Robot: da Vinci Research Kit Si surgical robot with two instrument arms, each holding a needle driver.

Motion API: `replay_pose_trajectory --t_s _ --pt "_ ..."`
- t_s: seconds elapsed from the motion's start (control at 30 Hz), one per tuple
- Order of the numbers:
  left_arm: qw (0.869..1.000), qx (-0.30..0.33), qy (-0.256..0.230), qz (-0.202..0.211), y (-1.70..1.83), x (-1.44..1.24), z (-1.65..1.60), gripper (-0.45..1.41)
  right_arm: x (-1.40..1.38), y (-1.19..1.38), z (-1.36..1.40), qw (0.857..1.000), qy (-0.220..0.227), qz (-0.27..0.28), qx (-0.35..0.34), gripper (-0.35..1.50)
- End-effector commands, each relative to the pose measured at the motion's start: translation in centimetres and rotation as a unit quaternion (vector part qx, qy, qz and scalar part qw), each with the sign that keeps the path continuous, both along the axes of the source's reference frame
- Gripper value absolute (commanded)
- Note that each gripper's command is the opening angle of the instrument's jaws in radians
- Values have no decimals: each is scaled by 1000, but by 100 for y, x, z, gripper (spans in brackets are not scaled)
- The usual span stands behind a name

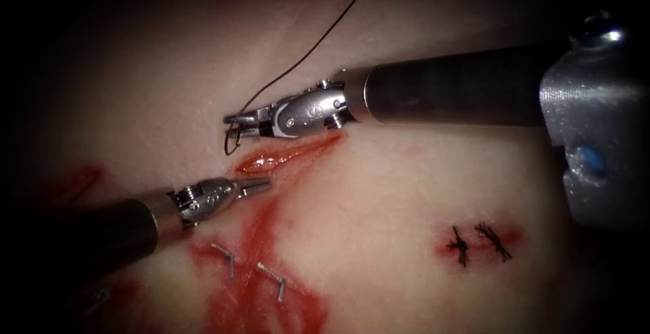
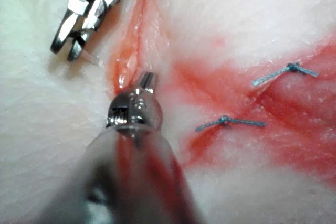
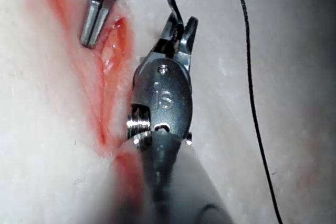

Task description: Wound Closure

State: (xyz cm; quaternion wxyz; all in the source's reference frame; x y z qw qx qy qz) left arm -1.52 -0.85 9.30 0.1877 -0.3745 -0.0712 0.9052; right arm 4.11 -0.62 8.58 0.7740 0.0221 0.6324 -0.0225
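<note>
Clamped in the right arm's small steel wristed tool (image 1: 238, 118), jaws closed on it: the thin dark curved needle (image 1: 229, 143), gripped near one end as far as can be told, hanging free above the pale pork-belly tissue (image 1: 379, 185) and not in it, just off the left end of the short, glistening red cut (image 1: 284, 158). Trailing from those jaws up and away to the right: the fine black thread (image 1: 305, 53), slack. Resting close below the cut's left end: the left arm's matching steel tool (image 1: 261, 185), jaws together, holding nothing. Likely trouble from here: a grip so near the end lets the needle swivel in the jaws under load and meet the tissue at a poor angle, tearing the edge instead of piercing it cleanly. Also possible: slack thread snagging on the right tool's wrist, or the two tips colliding, being so near each other. Wet red fluid (image 1: 261, 300) below the cut, and with it perhaps a slippery hold for the left tool.
</note>
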Motion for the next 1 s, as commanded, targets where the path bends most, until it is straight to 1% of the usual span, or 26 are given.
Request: replay_pose_trajectory --t_s 0.03,0.1,0.27,0.57,0.77,0.93,1.0 --pt "1000 1 -1 1 -1 -5 5 -32 11 -3 6 1000 -5 7 17 -35" --pt "1000 1 -1 0 -1 -6 4 -35 14 0 7 999 -10 15 34 -35" --pt "1000 5 -1 0 -3 -7 -3 -35 18 9 11 996 -26 43 72 -35" --pt "1000 6 -1 -1 -7 -9 -6 -40 14 20 14 993 -33 72 87 -35" --pt "1000 6 -1 -1 -7 -9 -7 -43 14 23 12 998 -13 63 -3 -35" --pt "1000 6 -2 0 -8 -8 -8 -45 15 22 6 995 10 57 -84 -35" --pt "1000 7 -3 1 -7 -7 -9 -43 16 21 2 993 19 52 -104 -35"
